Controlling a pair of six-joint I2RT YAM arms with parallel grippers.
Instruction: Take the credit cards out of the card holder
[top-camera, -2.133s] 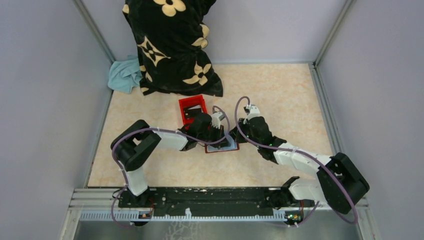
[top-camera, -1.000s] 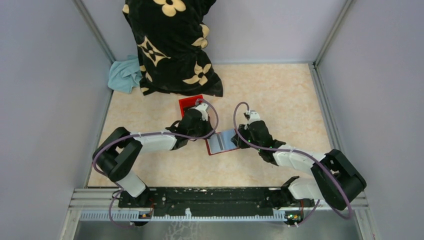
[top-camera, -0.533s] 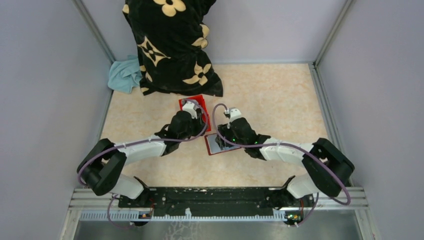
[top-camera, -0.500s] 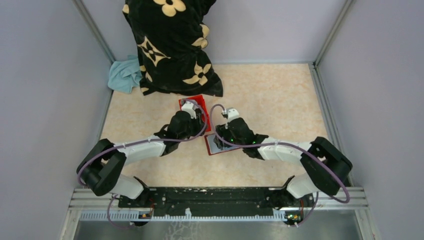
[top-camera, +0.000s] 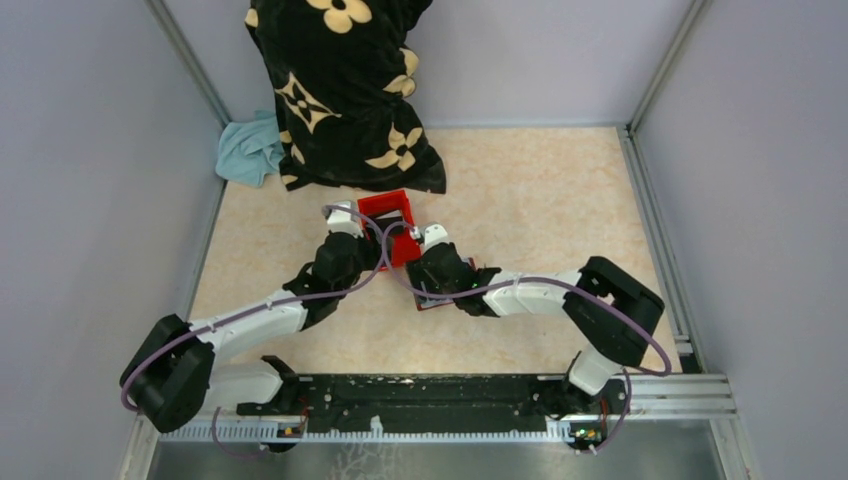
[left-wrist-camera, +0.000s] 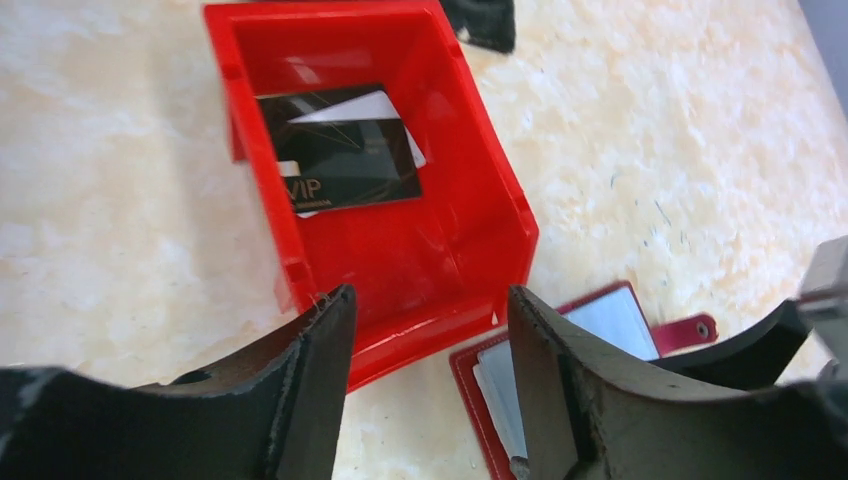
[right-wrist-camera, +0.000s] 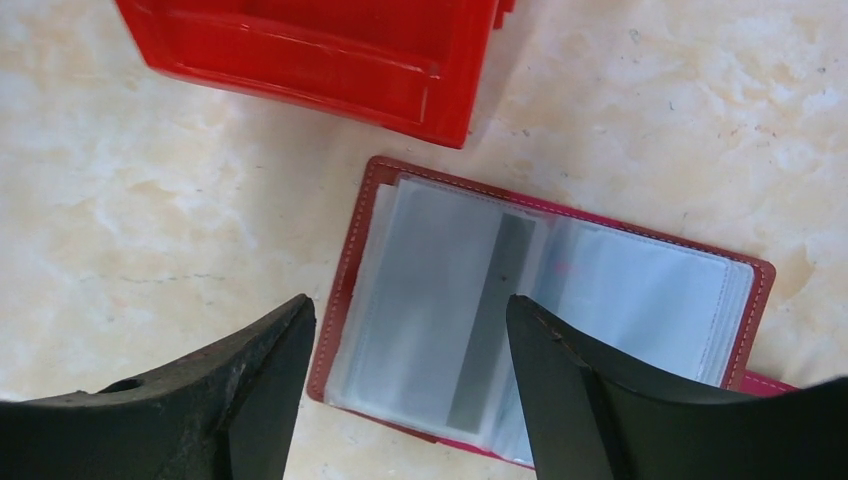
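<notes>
The card holder (right-wrist-camera: 640, 290) lies open on the table, dark red with clear sleeves. A pale credit card (right-wrist-camera: 450, 300) with a grey stripe sits in its left sleeve. My right gripper (right-wrist-camera: 410, 300) hangs open just above that sleeve, holding nothing. My left gripper (left-wrist-camera: 430, 292) is open and empty too, well above the table at the left side of the red box (left-wrist-camera: 455, 230). In the box a black card marked VIP (left-wrist-camera: 340, 150) lies on a pale one. From above, the right arm covers most of the card holder (top-camera: 428, 303).
The red box (top-camera: 385, 215) stands just beyond the card holder, almost touching it. A black floral bag (top-camera: 340, 90) and a teal cloth (top-camera: 248, 148) lie at the back left. Grey walls close in the table on three sides.
Both grippers have opened. The left gripper has risen and moved left from over the card holder to the red box's left side. The right gripper has moved left over the open card holder.
</notes>
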